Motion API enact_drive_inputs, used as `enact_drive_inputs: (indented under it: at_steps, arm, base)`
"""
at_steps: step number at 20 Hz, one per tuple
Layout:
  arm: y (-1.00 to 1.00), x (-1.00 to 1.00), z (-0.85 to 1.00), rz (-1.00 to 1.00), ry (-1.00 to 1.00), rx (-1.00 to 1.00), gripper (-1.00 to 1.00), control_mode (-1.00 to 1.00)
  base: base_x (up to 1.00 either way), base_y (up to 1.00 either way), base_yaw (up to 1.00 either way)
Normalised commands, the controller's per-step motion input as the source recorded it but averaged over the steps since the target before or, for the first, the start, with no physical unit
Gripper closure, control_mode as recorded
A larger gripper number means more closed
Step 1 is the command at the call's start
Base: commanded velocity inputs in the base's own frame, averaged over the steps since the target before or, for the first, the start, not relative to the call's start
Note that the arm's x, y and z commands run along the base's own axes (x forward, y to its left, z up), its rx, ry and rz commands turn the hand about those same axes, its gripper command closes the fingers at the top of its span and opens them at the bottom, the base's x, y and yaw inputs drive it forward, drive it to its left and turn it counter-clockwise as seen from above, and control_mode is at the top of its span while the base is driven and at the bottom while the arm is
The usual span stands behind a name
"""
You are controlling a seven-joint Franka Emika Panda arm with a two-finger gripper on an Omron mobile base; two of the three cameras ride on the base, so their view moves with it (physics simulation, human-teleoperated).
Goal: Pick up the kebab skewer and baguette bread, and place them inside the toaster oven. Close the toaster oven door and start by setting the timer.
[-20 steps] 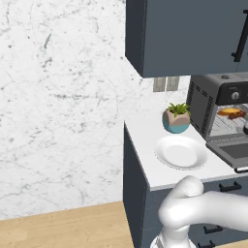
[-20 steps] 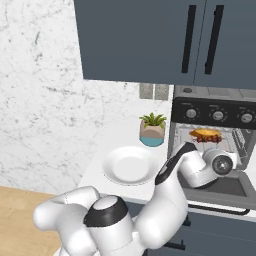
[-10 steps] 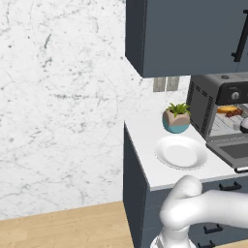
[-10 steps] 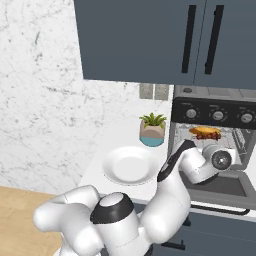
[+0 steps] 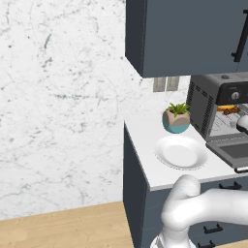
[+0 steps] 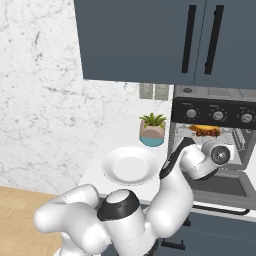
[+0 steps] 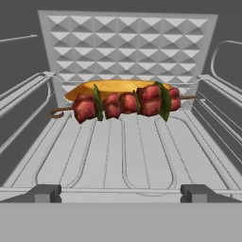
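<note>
Arm (image 6: pixel 170 200) was glossy white with rounded, bulbous links; one joint carried a dark cap, another a black band.

My white counter (image 5: pixel 145 160) at centre right of the left base view, white plate (image 5: pixel 181 153) lying on it, potted plant (image 5: pixel 176 117) just behind the plate, toaster oven (image 5: pixel 213 109) standing at the counter's right edge

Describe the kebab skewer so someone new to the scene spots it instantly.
Find the dark toaster oven at the counter's right end, its door folded down. Inside, on the silver wire rack, lies the kebab skewer, in front of the baguette bread. It is the thin stick of reddish-brown meat chunks with green slices, not the golden-orange loaf.
</note>
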Motion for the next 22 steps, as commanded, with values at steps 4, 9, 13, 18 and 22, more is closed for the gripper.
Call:
enact_drive_inputs:
  at_steps: [4,9,13,18,22]
  arm:
    - [0.0,0.21,0.0,0.0,0.0,0.0,-1.0,-1.0]
    - [0.0,0.2,0.0,0.0,0.0,0.0,-1.0,-1.0]
    - [0.0,0.22,0.0,0.0,0.0,0.0,-1.0,-1.0]
    - [0.0,0.19,0.0,0.0,0.0,0.0,-1.0,-1.0]
    - [0.0,0.13,0.0,0.0,0.0,0.0,-1.0,-1.0]
  base:
    - [0.0,0.0,0.0]
    - [0.0,0.0,0.0]
    - [0.0,0.0,0.0]
    - [0.0,0.0,0.0]
    - [0.0,0.0,0.0]
